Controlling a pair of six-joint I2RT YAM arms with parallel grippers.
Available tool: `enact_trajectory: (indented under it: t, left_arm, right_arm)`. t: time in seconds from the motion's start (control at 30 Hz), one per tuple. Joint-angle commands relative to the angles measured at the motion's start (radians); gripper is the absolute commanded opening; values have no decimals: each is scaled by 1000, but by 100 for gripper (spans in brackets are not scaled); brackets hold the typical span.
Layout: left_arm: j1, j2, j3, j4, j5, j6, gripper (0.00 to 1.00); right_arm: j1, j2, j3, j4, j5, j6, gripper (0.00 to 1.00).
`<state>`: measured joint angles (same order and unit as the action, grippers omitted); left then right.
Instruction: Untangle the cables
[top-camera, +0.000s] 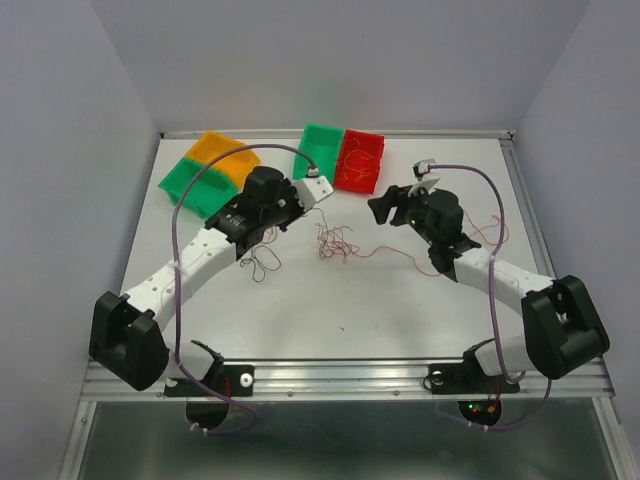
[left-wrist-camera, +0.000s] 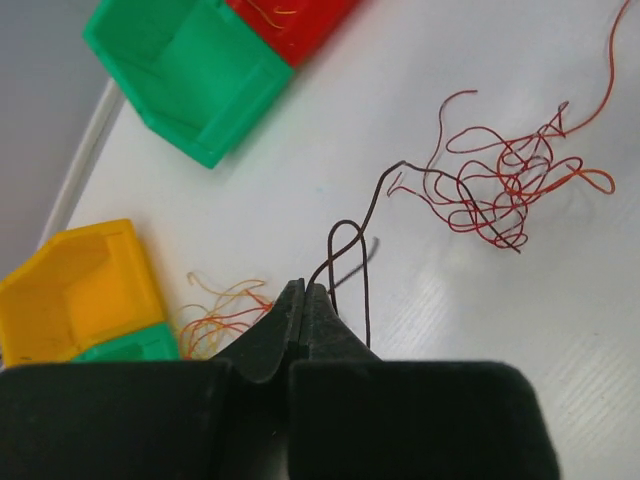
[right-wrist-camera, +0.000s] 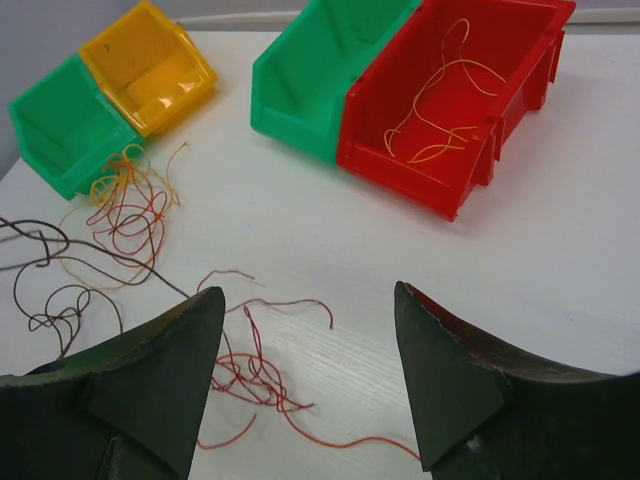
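Observation:
My left gripper (left-wrist-camera: 305, 287) is shut, with a thin dark cable (left-wrist-camera: 366, 300) coming out at its tips; the cable loops up and runs toward a red tangle (left-wrist-camera: 500, 190). From above, dark cable loops (top-camera: 263, 262) lie just below the left wrist, and the red tangle (top-camera: 335, 243) lies mid-table between the arms. My right gripper (right-wrist-camera: 308, 290) stands open well above the table, nothing between its fingers, with the red tangle (right-wrist-camera: 250, 370) near its left finger. An orange-red bunch (right-wrist-camera: 125, 200) lies by the yellow and green bins.
A green and yellow bin pair (top-camera: 205, 170) stands at the back left. A green bin (top-camera: 320, 150) and a red bin (top-camera: 360, 160) stand at the back centre. The red bin (right-wrist-camera: 520, 60) holds an orange wire (right-wrist-camera: 440, 110). Walls close in the table's sides.

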<state>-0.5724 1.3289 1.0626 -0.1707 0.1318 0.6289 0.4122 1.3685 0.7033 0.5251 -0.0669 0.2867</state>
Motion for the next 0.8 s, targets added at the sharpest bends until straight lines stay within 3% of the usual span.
enact_trajectory:
  t: [0.0,0.03,0.17,0.3,0.57,0.77]
  left_arm:
    - [28,-10,163,-52,-89,25,0]
    - [28,-8,187,-59,-96,26,0]
    - [29,10,316,-85,-124,26,0]
    - [29,30,443,-139,-100,15,0]
    - [0,19,516,-167,-98,14,0]
    - [-3,82,602,-155,-161,23,0]
  right_arm:
    - [-4,15,-1,78,-110,-26,73]
    - [-4,24,4,81,-111,-32,73]
    - [-4,113,48,81,-420,-76,77]
    - [-3,248,88,208,-648,-89,80]
    - [17,368,142,401,-728,-104,81]
    - [25,370,130,444,-536,-63,80]
